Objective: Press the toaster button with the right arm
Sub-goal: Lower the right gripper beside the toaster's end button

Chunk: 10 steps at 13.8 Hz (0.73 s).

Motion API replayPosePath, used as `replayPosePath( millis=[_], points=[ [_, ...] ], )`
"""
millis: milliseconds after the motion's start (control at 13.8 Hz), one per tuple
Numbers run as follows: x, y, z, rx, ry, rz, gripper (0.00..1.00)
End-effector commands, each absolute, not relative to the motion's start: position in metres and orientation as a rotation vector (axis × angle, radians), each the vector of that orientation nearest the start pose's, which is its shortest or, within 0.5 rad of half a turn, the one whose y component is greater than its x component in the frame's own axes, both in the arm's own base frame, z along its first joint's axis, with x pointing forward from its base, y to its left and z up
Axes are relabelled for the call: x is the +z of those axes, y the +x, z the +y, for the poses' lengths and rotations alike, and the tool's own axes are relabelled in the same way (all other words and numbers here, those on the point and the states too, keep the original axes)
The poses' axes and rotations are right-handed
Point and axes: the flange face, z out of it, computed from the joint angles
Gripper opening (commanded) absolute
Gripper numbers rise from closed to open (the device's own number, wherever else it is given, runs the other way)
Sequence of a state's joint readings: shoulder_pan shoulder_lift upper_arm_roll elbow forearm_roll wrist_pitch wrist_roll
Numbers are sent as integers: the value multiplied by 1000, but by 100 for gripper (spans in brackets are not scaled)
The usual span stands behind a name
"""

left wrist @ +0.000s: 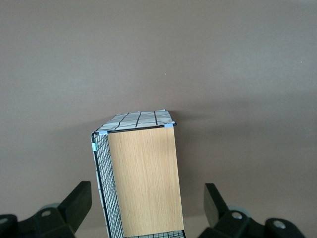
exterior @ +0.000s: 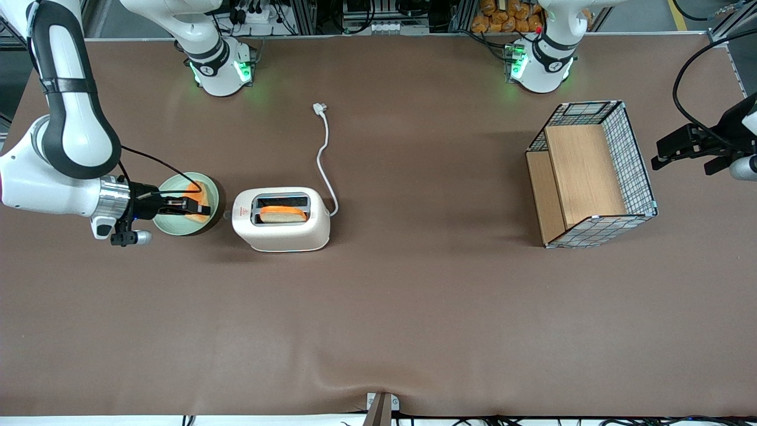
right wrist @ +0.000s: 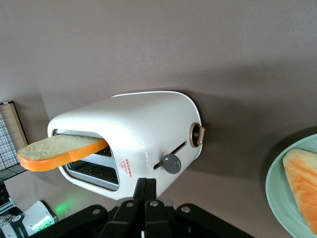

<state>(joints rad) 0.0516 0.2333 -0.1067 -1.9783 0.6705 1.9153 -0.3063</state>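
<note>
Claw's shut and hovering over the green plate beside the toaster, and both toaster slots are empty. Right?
Not quite: one slot holds a slice of bread, as the front and right wrist views show. The rest stands: the claw is shut, over the green plate beside the toaster.

My front camera looks down over the whole desk (exterior: 378, 307); my right wrist camera sits close to the toaster (right wrist: 138, 134), which both views share.

toaster (exterior: 280, 228): cream-white, rounded, standing upright beside the green plate (exterior: 177, 228), bread slice sitting in one slot | toaster button (right wrist: 172, 163): round grey knob protruding from the narrow end facing the plate | gripper (exterior: 198, 208): hovering over the plate, fingers pressed together (right wrist: 144, 194)
</note>
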Motion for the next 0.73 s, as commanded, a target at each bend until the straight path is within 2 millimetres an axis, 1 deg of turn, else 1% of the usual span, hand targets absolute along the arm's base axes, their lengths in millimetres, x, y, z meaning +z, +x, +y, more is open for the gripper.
replayPosePath(
  millis=[0, 218, 363, 436, 508, 654],
  points=[
    [335, 573, 18, 205, -2503, 92, 0],
    [328, 570, 24, 225, -2504, 86, 0],
    [324, 569, 23, 225, -2507, 92, 0],
    [321, 568, 26, 218, -2513, 95, 0],
    [319, 568, 33, 206, -2519, 78, 0],
    [312, 567, 32, 197, -2516, 76, 0]
  ],
)
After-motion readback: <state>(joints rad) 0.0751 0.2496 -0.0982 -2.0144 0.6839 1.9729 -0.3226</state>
